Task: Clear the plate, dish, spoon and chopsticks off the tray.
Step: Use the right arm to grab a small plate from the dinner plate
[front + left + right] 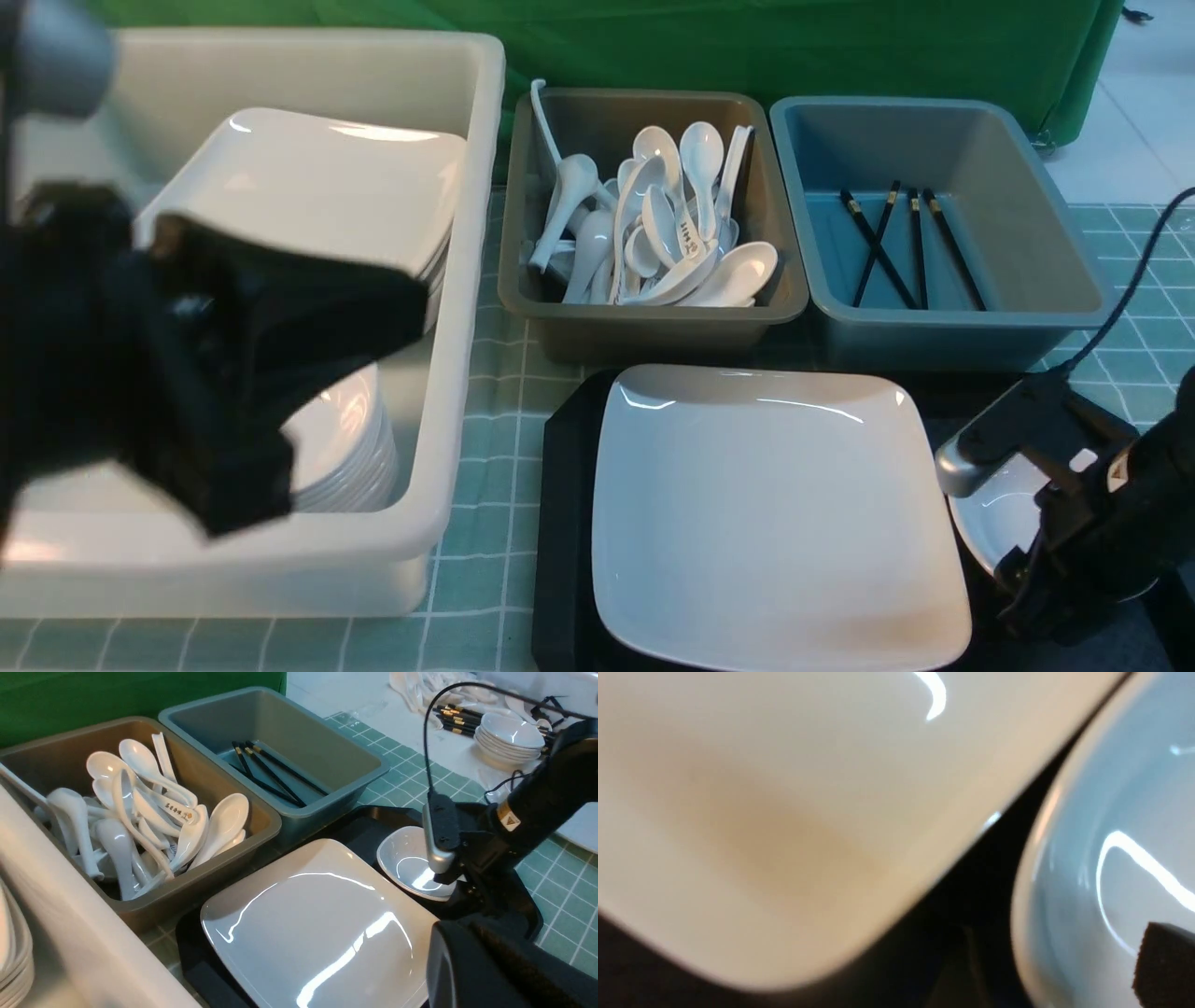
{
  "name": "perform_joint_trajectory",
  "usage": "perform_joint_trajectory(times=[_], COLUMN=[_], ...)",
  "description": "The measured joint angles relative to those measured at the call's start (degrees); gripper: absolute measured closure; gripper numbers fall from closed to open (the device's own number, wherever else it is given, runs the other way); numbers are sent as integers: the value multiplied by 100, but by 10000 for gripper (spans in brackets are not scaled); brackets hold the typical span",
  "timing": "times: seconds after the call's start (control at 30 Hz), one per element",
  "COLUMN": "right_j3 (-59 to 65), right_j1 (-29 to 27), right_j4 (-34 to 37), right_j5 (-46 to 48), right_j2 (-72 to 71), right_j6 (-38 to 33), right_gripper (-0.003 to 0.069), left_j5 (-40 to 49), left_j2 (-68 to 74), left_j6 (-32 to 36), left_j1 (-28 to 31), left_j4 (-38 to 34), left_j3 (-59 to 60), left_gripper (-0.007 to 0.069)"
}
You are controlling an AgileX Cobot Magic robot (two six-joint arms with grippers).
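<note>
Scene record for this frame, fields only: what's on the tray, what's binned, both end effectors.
on tray: plate, dish
spoons: in grey tub
chopsticks: in blue tub
left end effector: shut, near white tub, nothing seen held
right end effector: at dish, pad inside its rim; open

Plate [775, 504] filling most of tray [560, 523], narrow gap to dish [1001, 511] at right, tubs [653, 322] along far edge, white tub left

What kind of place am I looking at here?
Probably a staged dish-sorting station: a white tub of stacked plates, a grey tub of spoons, a blue tub of chopsticks, on a gridded mat before a green backdrop.
</note>
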Motion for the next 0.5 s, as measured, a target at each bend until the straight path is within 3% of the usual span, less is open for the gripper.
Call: perform_joint_trajectory(times=[0.2, 0.4, 0.5], right_j3=[-15, -50, -73], right_j1=[0, 60, 113], right_j4=[-20, -20, -51], right_j5=[-493, -503, -259], right_j2=[324, 328, 173], right_j6=[-223, -315, -320], right_gripper=[208, 378, 410], left_j5=[-19, -37, 14], left_j2=[-562, -785, -793], left_j6=[2, 2, 2], left_j1=[0, 0, 0], left_j4=[199, 303, 309], left_j3=[234, 234, 234], left_gripper=[615, 615, 615])
